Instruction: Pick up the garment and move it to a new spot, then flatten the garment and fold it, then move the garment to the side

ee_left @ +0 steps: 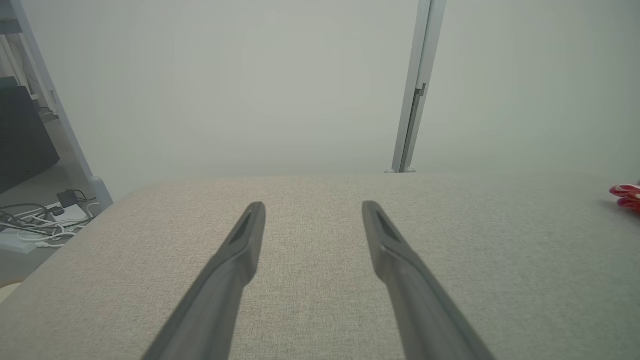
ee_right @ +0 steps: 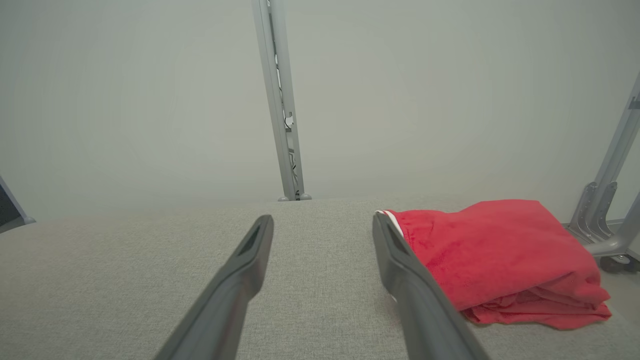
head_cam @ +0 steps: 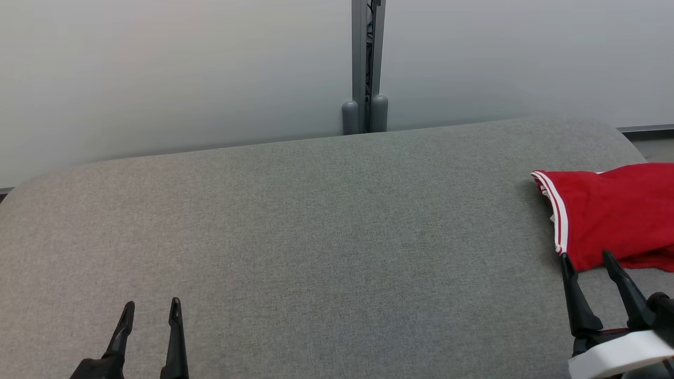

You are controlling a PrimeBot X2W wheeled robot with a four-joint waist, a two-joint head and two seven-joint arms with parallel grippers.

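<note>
The left gripper [head_cam: 152,302] is held well above the near left of the grey fabric-covered table [head_cam: 316,226], its fingers spread apart and empty. The right gripper [head_cam: 585,254] is held at the near right, likewise spread and grasping nothing, its tips well above the table, short of the red garment [head_cam: 611,216], which is heaped at the table's right end. Pale panels [head_cam: 158,79] are joined behind by a grey post [head_cam: 367,63].

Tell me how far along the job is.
Red garment lies bundled in layers at the table's right edge: either folded and set aside already, or untouched; I cannot tell. In hand: nothing, left gripper and right gripper open and empty. Left: nothing or everything accordingly.
</note>
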